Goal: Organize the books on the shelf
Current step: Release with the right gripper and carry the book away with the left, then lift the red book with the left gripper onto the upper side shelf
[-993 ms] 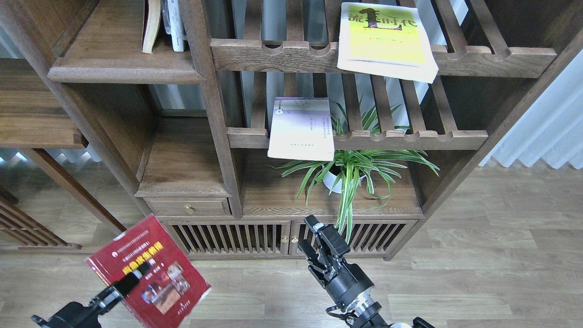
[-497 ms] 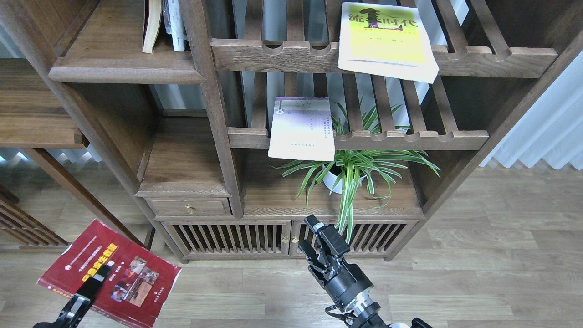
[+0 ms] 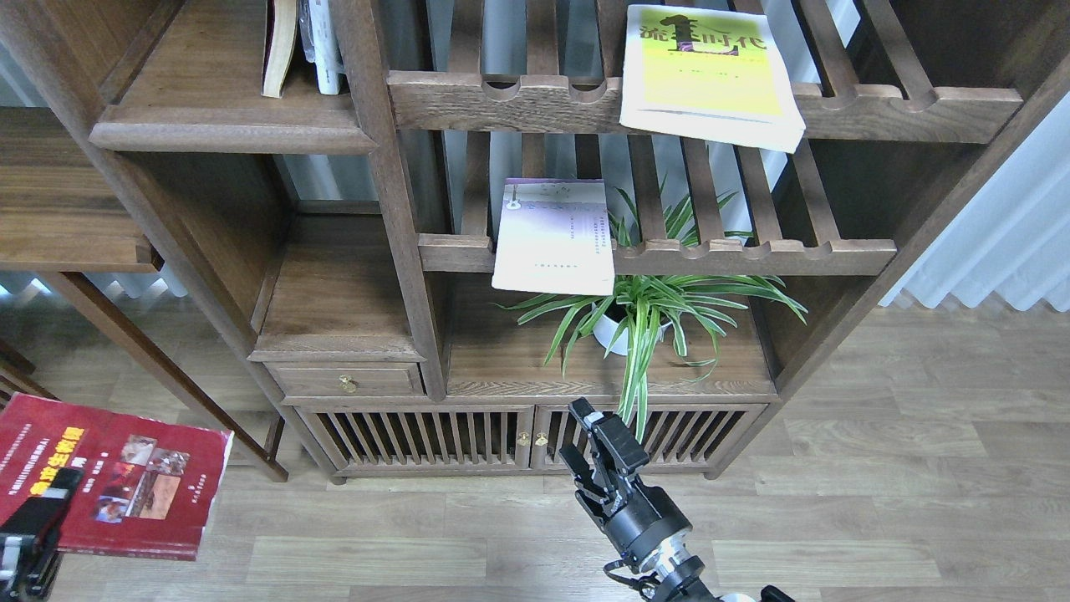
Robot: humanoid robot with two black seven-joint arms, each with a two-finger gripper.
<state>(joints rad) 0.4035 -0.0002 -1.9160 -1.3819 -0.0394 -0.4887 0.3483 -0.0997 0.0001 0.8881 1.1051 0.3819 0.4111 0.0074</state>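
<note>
Wooden plank flooring point(image 3: 878, 502) is seen under a dark-brown bookcase point(image 3: 393, 209), with pale curtains point(image 3: 1003, 251) at the right. At the lower left, the left pincer point(image 3: 38, 510) is clenched on the near edge of the dark red book point(image 3: 125, 477), which is held roughly flat above the floor, well apart from the shelves. The right pincer point(image 3: 598, 460) is held in front of the slatted cabinet doors point(image 3: 418, 439) with nothing in it; its fingers are parted wide.

The red book is judged light but floppy: a large thin paperback held at one edge is likely to sag and its glossy cover to slip, so a hold near the spine is advised. The lavender-white book point(image 3: 553, 237) is laid on the lower slatted rack point(image 3: 752, 255), overhanging its front rail, above a potted plant point(image 3: 644, 309). The yellow-green book point(image 3: 706, 71) is laid likewise on the upper rack point(image 3: 501, 100). The solid shelf point(image 3: 217, 109) at upper left is already occupied by a few upright books point(image 3: 301, 42), with room left beside them.
</note>
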